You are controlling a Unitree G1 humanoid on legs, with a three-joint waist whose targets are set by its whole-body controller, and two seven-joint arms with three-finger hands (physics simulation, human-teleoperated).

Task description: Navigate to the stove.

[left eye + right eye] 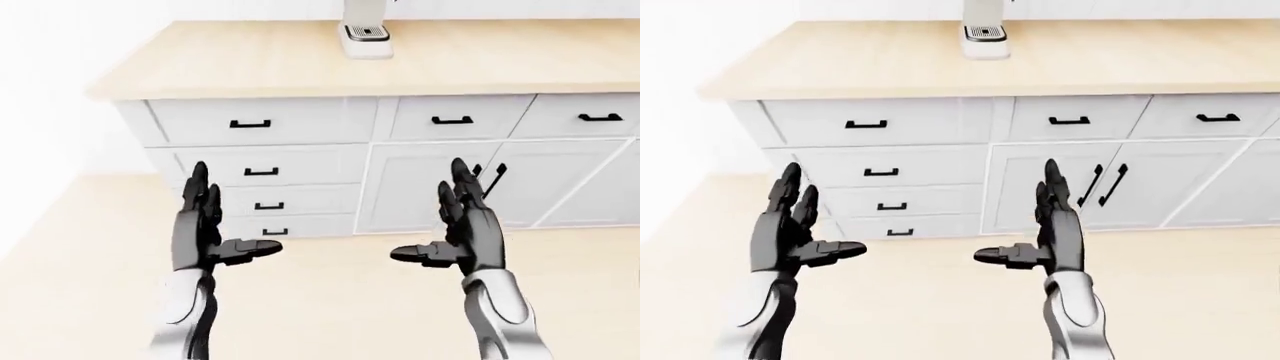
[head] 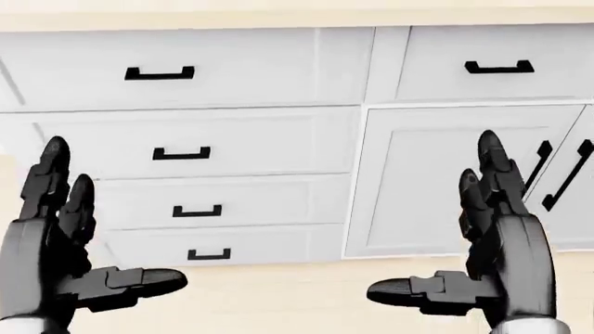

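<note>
A: Across the top of both eye views runs a light wooden countertop point(image 1: 250, 60) over white cabinets point(image 1: 300, 161). At the countertop's upper edge stands the base of a white appliance point(image 1: 366, 34) with a dark grille; its upper part is cut off, so I cannot say what it is.

B: Stove?

A: Not visible in any of the three views. Only cabinetry, countertop, pale floor point(image 1: 330, 300) and a white wall point(image 1: 50, 75) at the left.

B: Cabinet layout?

A: At left, a stack of four drawers point(image 2: 186, 149), each with a short black handle. To its right, a row of drawers under the countertop, and below them a pair of doors with long black bar handles point(image 1: 1100, 184) side by side. The head view shows the same fronts much closer, filling the picture.

B: Hands?

A: Left hand point(image 1: 200, 225) comes in from the lower left, right hand point(image 1: 465, 225) from the lower right. Both are black, raised, palms facing each other, fingers spread and pointing up, thumbs stuck out toward the middle. Both wide apart in the fingers, gripping nothing, touching nothing.

B: Spacing?

A: The hands stand well apart from each other. In the head view, the left hand overlaps the drawer stack's left edge and the right hand overlaps the left cabinet door. Grey forearms point(image 1: 765, 315) show beneath the wrists in the eye views.
</note>
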